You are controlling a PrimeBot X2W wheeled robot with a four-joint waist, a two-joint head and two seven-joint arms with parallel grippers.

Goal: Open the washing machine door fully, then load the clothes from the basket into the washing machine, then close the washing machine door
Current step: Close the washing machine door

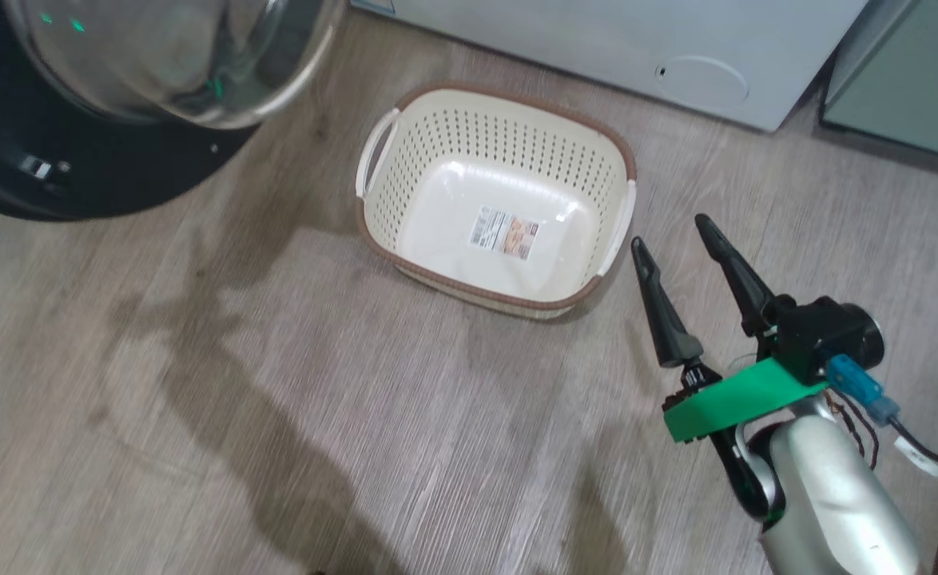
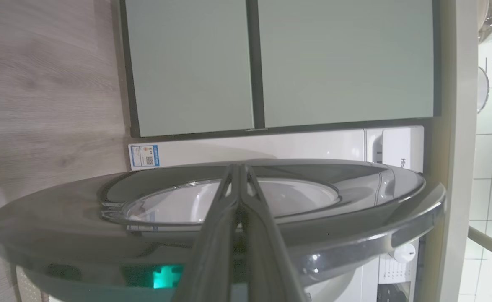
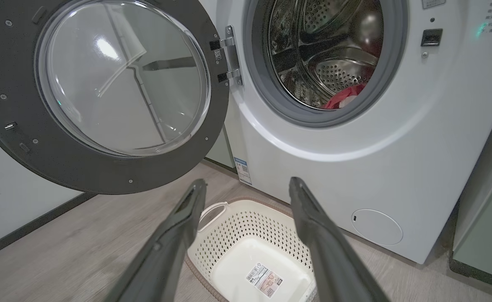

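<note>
Right gripper (image 1: 669, 229) spread, in front of washing machine (image 3: 355, 167); basket (image 1: 437, 144) at its foot, clothes (image 3: 342, 98) in its drum, door (image 3: 103, 176) wide open, left gripper (image 2: 238, 167) pressed together at door.

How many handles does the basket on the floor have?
2. One handle on the basket's side nearest the washing machine door; the other on the opposite side, nearest the right end effector.

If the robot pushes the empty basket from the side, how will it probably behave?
The basket looks like thin perforated plastic and is empty, so it is probably light; it should slide easily on the smooth floor. Its wide base and low walls make tipping unlikely.
</note>
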